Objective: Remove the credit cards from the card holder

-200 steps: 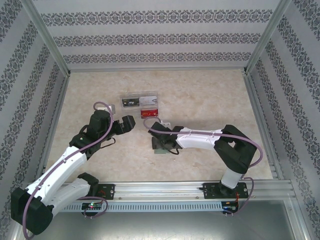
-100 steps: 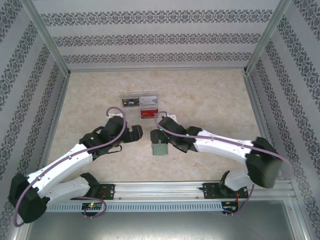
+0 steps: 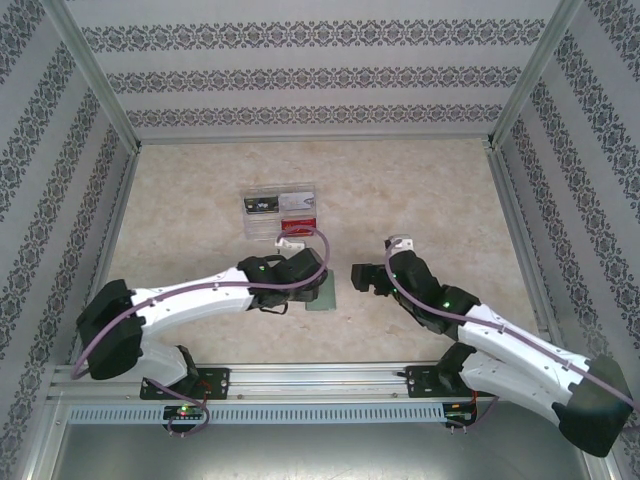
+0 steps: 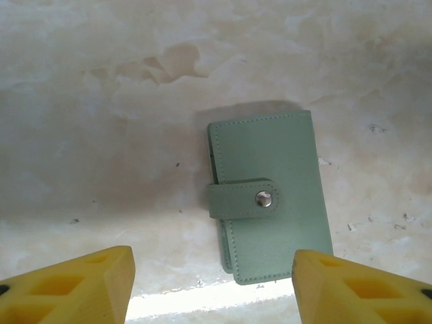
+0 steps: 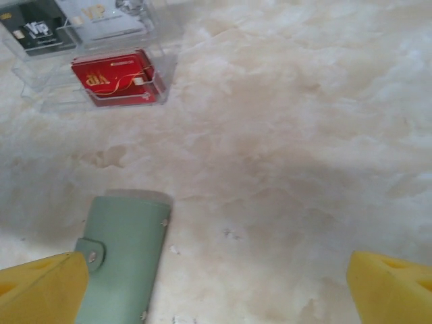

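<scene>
The card holder [image 4: 270, 196] lies flat on the table, a green wallet folded shut with its snap tab fastened. My left gripper [image 4: 212, 283] hovers over its near end, open, with the yellow fingertips [image 4: 74, 287] either side and nothing gripped. From above, the left gripper [image 3: 316, 278] covers most of the card holder [image 3: 326, 298]. My right gripper [image 3: 360, 278] hangs open just right of the card holder [image 5: 125, 260], clear of it. A red credit card [image 5: 120, 77], a black one [image 5: 37, 30] and a pale one [image 5: 108, 17] lie in a clear plastic box.
The clear plastic box [image 3: 280, 212] stands just beyond the card holder, in the middle of the table. Patterned walls and metal rails [image 3: 110, 230] close in the table on three sides. Bare marbled tabletop [image 3: 430, 200] lies to the right and far side.
The right gripper has drawn back to the right, off the card holder, and stands open. The left arm has swung right and reached over the card holder.
</scene>
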You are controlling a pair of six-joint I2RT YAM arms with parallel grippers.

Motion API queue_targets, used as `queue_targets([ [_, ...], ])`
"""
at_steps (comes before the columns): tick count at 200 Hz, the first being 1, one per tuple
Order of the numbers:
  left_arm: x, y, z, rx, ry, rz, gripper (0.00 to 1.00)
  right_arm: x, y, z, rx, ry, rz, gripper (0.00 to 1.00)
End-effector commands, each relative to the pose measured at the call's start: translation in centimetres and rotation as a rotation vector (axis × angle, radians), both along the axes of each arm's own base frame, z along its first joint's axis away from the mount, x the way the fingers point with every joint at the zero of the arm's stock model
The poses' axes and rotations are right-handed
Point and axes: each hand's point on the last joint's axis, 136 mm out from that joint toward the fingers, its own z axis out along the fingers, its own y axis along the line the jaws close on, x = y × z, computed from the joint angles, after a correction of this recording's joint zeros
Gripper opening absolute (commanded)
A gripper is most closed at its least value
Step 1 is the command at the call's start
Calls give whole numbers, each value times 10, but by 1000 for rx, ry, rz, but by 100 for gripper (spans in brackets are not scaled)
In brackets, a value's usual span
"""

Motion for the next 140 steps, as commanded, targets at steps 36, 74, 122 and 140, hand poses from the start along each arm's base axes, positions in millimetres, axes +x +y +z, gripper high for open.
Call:
queue_targets([
  [36,6,-23,-27,138,64,-22,48,1,-6,2,90,-21,-11,98],
  [74,11,-31,-46,203,108,-27,41,0,-5,-3,88,-1,-6,98],
  [122,12,-29,-63,232,148,-24,40,1,-6,-5,88,3,-15,98],
  [140,12,-28,-68,242,159,-24,41,1,-7,-6,88,5,-21,98],
])
